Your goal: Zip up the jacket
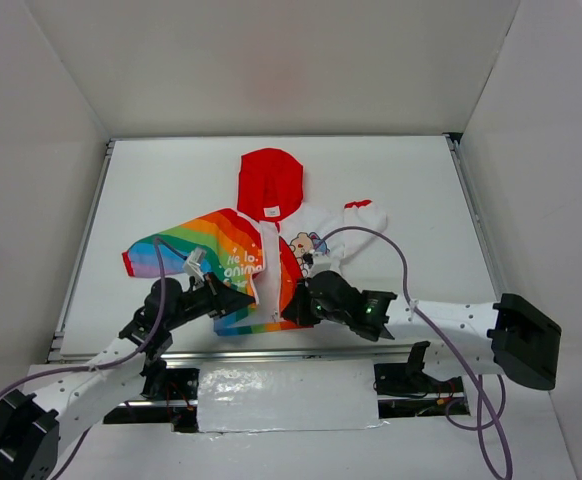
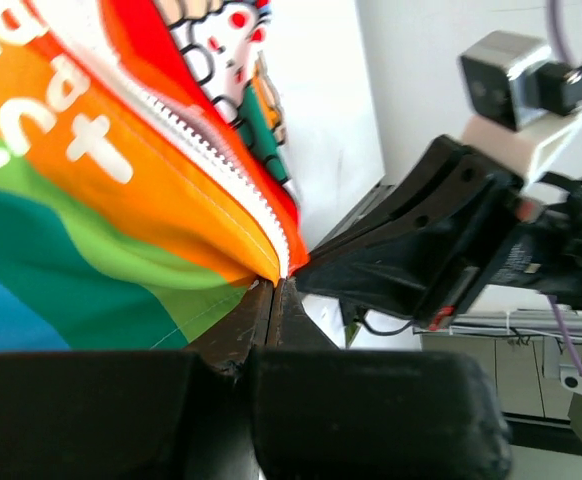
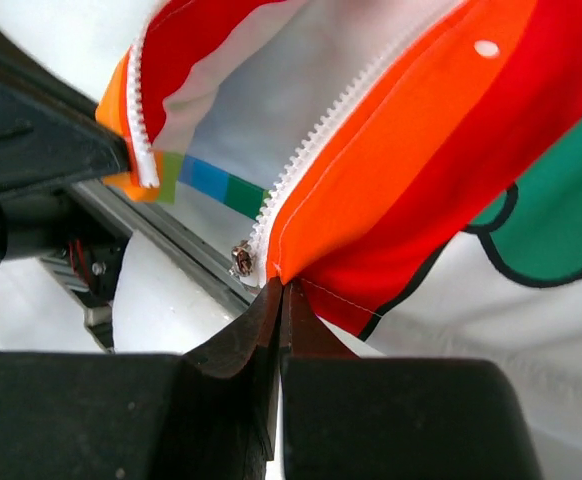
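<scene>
The jacket [image 1: 261, 245] lies on the white table, red hood at the far end, rainbow half with white lettering on the left, white cartoon half on the right. Its white front zipper [image 1: 269, 265] is open at the hem. My left gripper [image 2: 277, 283] is shut on the bottom corner of the rainbow half [image 2: 91, 190] beside the zipper teeth. My right gripper [image 3: 283, 288] is shut on the bottom corner of the other half [image 3: 401, 170]. A small metal zipper slider [image 3: 241, 258] sits at the lower end of that half's teeth, just left of my right fingertips.
The table's metal front rail [image 3: 161, 245] runs just under both hem corners. The right gripper body [image 2: 441, 250] is close in front of the left gripper. A purple cable [image 1: 391, 245] loops over the jacket's right sleeve. White walls enclose the table.
</scene>
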Controlling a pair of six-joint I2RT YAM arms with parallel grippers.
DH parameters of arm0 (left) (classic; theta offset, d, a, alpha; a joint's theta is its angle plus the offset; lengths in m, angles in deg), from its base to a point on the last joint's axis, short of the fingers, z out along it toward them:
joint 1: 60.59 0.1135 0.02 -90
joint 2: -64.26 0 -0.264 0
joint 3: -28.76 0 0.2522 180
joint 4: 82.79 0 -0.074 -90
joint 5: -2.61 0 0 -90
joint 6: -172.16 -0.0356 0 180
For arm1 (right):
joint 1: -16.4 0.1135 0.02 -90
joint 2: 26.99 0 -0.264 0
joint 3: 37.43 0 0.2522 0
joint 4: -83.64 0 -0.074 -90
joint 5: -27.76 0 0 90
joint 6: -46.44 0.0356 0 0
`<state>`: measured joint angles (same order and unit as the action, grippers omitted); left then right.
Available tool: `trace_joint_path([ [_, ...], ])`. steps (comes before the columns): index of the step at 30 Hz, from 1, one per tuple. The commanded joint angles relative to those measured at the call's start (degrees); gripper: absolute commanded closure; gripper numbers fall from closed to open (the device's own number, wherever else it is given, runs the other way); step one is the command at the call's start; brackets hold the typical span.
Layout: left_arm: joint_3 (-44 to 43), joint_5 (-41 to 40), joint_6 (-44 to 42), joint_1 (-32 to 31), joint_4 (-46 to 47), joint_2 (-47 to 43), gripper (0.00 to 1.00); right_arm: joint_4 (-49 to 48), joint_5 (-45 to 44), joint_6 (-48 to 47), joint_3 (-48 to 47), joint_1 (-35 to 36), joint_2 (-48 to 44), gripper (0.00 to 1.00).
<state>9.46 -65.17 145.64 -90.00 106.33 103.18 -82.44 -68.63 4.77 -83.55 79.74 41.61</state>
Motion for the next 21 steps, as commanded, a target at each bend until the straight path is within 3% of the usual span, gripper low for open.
trace_joint_path([
  [1, 0.44, 1.95, 1.03, -0.21, 13.15, 2.03, 1.00, -16.48, 4.10, -6.32, 4.48, -1.01, -2.94, 1.00],
  [5, -0.26, 3.18, 0.50, -0.21, 18.51, 2.74, 1.00, -25.28, 6.04, -12.63, 8.62, -1.19, -6.19, 1.00],
  [9, -1.58, 3.88, -1.34, -0.21, 17.82, 2.04, 1.00, -35.73, 5.78, -17.13, 14.50, -1.28, -10.32, 1.00],
  [15, -2.19, 1.61, -3.71, -0.21, 11.94, 0.20, 1.00, -23.46, -13.37, -18.02, 7.50, -1.10, -6.90, 1.00],
  [17, -2.28, 1.16, -4.15, -0.21, 10.79, -0.33, 1.00, -24.85, -14.70, -18.45, 7.40, -1.10, -6.46, 1.00],
  [21, -2.81, 0.90, -5.47, -0.21, 9.47, -1.21, 1.00, -38.63, -14.78, -19.59, 11.51, -1.19, -7.16, 1.00],
])
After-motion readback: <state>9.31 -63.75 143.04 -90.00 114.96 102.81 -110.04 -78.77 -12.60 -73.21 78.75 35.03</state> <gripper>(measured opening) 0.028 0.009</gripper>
